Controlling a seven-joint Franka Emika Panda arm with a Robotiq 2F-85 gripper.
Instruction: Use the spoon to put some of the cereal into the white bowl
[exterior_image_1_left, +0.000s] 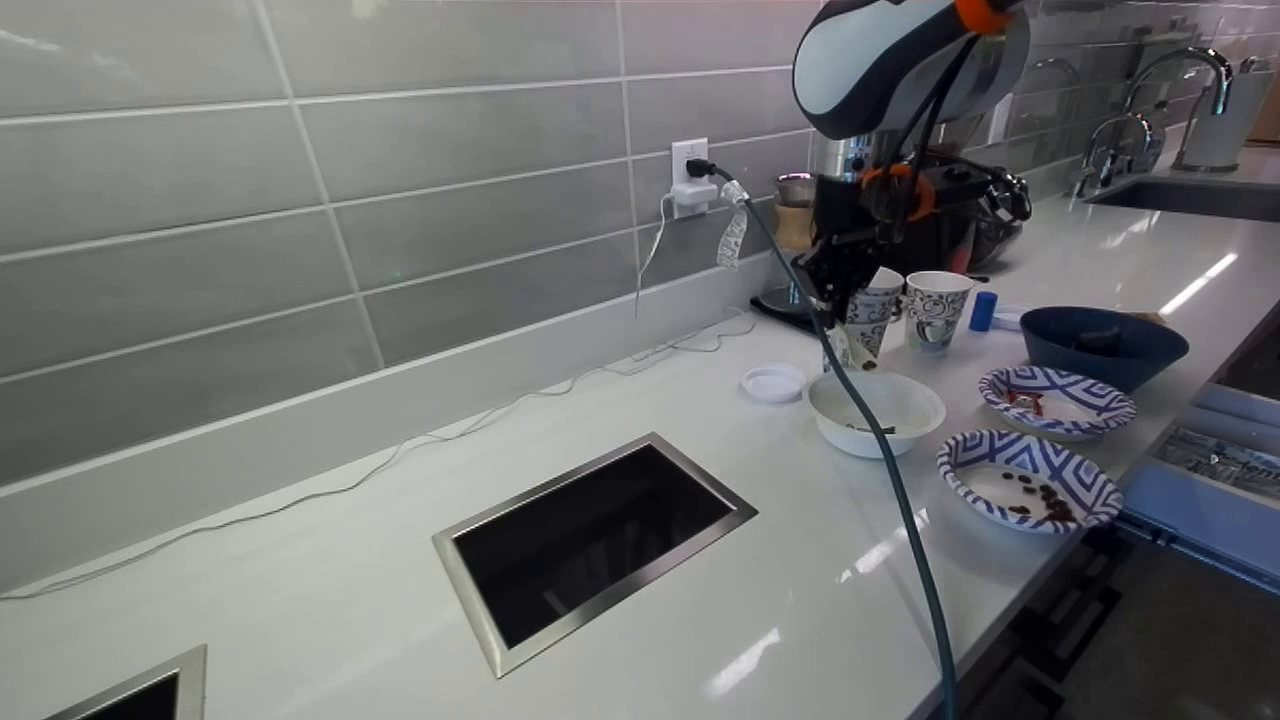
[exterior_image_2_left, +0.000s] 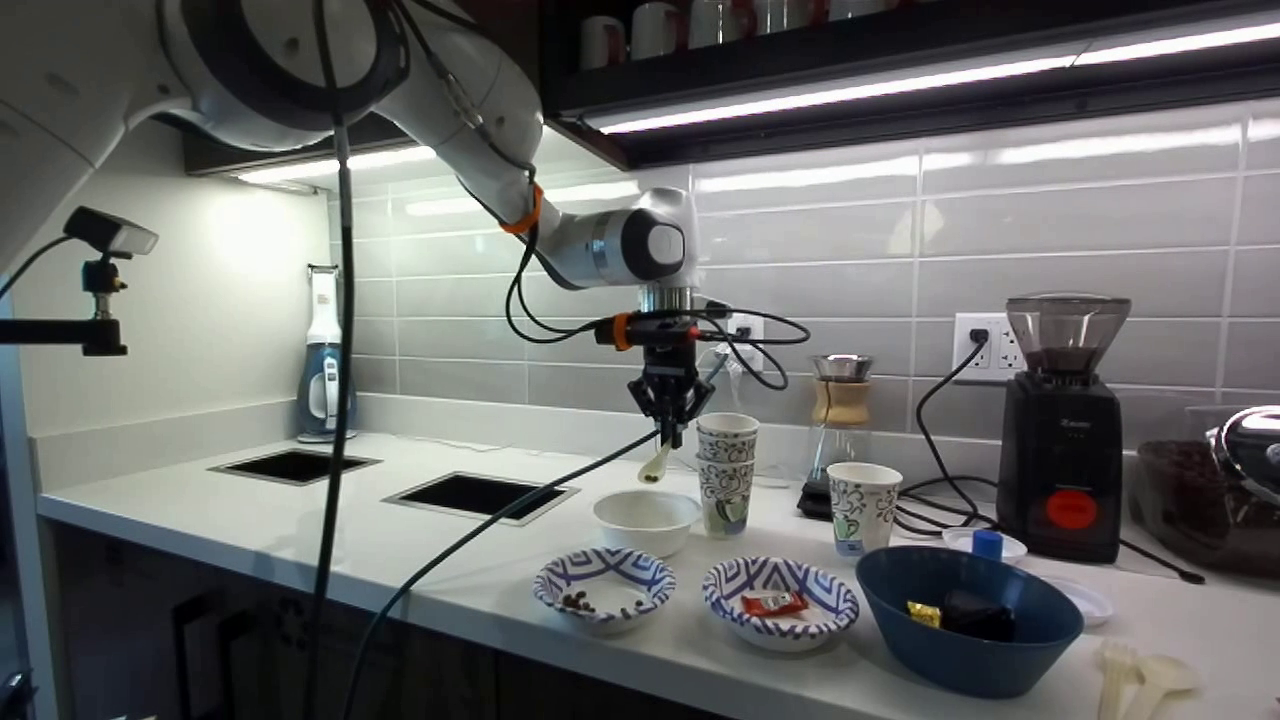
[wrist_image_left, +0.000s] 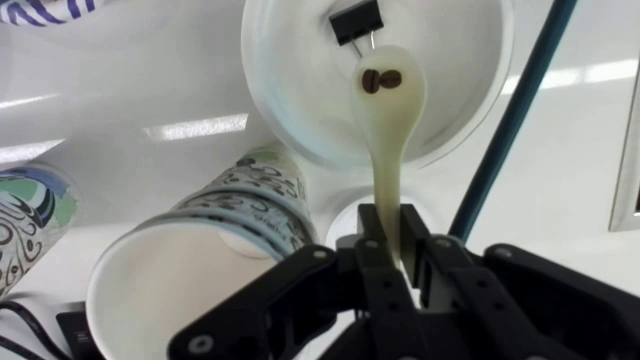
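your counter (exterior_image_1_left: 350, 590) is glossy white, two dark steel-framed insets (exterior_image_1_left: 595, 540) in it. you've got the white bowl (exterior_image_2_left: 640, 542) just beside the stacked paper cups (exterior_image_2_left: 727, 495); a white disc (exterior_image_1_left: 772, 384) lies near. in an exterior view: two blue-and-white dishes (exterior_image_2_left: 600, 565) near the front edge, dark blue bowl (exterior_image_2_left: 960, 650) right of them, single paper cup (exterior_image_2_left: 863, 510) upright behind, black grinder (exterior_image_2_left: 1060, 470) at the back, plastic fork (exterior_image_2_left: 1115, 680) and plastic spoon (exterior_image_2_left: 1163, 675) lying lower right.

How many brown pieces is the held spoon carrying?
2. The wrist view shows a left brown piece and a right brown piece, side by side in the head of the spoon, gripped by the pincer; none seem hidden.
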